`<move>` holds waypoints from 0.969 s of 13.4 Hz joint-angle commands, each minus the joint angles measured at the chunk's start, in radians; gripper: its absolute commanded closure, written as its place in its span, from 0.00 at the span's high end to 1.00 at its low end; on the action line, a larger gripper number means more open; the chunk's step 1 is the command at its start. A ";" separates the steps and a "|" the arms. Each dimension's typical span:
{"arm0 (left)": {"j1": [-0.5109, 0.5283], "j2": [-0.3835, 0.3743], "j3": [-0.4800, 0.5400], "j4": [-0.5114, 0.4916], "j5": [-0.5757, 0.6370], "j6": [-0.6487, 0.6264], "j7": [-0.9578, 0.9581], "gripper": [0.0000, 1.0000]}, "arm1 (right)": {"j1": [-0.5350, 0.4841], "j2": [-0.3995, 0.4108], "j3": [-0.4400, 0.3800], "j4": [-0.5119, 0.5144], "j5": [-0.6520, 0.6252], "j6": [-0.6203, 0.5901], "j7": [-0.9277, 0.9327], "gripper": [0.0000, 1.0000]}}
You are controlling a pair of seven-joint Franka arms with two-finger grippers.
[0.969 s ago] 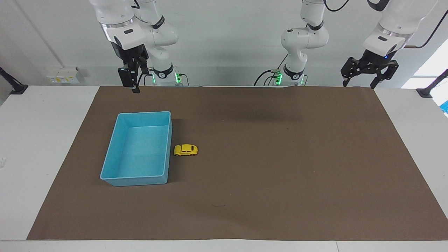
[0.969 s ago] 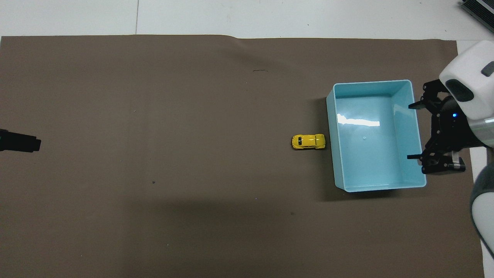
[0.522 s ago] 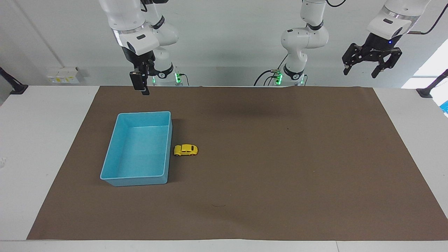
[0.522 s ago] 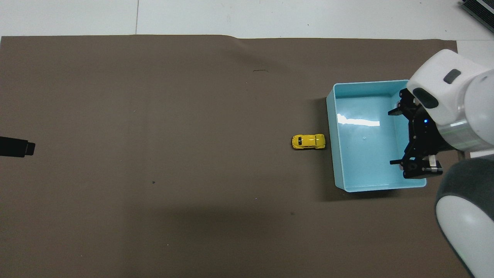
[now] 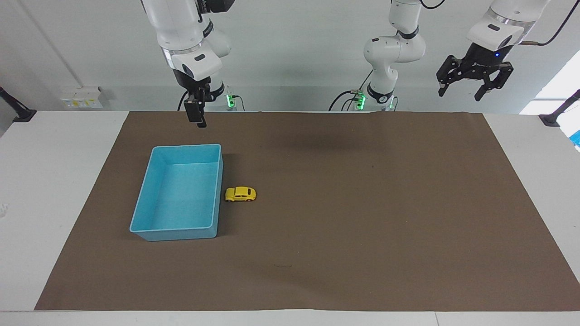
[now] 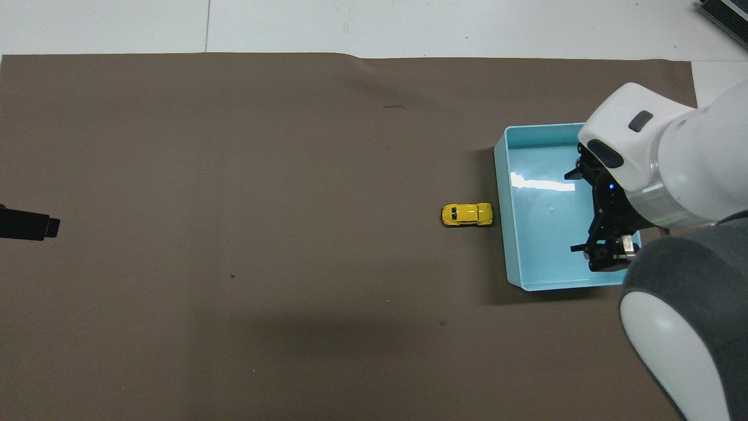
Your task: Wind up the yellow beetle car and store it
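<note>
The yellow beetle car (image 5: 240, 194) (image 6: 467, 214) stands on its wheels on the brown mat, close beside the long wall of the blue bin (image 5: 186, 146) (image 6: 500, 193) and apart from it. The bin holds nothing. My right gripper (image 5: 198, 118) (image 6: 573, 211) hangs high in the air over the bin, open, with nothing between its fingers. My left gripper (image 5: 458, 94) is raised over the middle of the mat's edge at the left arm's end, open and holding nothing. In the overhead view only its dark tip (image 6: 32, 225) shows.
The brown mat (image 5: 362, 226) covers most of the white table (image 5: 45, 181). The two arm bases (image 5: 380, 97) stand at the table's edge by the robots. Nothing else lies on the mat.
The right arm has swung its gripper from outside the bin's outer wall to over the bin, toward the car. The left gripper has risen. Car and bin have not moved.
</note>
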 commanded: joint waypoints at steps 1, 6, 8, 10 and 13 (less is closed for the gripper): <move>0.024 -0.001 0.006 0.011 -0.009 -0.018 0.002 1.00 | 0.014 -0.002 0.002 -0.054 -0.007 0.044 -0.004 1.00; 0.024 -0.003 0.012 0.006 -0.006 -0.013 0.019 1.00 | 0.015 -0.003 0.002 -0.088 0.002 0.079 -0.004 1.00; 0.019 0.000 0.011 0.013 0.002 -0.010 0.021 1.00 | 0.016 0.004 0.002 -0.112 0.002 0.120 -0.002 1.00; 0.016 0.013 0.009 0.022 0.015 -0.019 0.040 1.00 | 0.016 0.004 0.002 -0.146 0.002 0.157 -0.004 1.00; 0.012 0.036 0.000 0.048 0.020 -0.008 0.061 1.00 | 0.016 0.015 0.002 -0.160 0.002 0.174 -0.005 1.00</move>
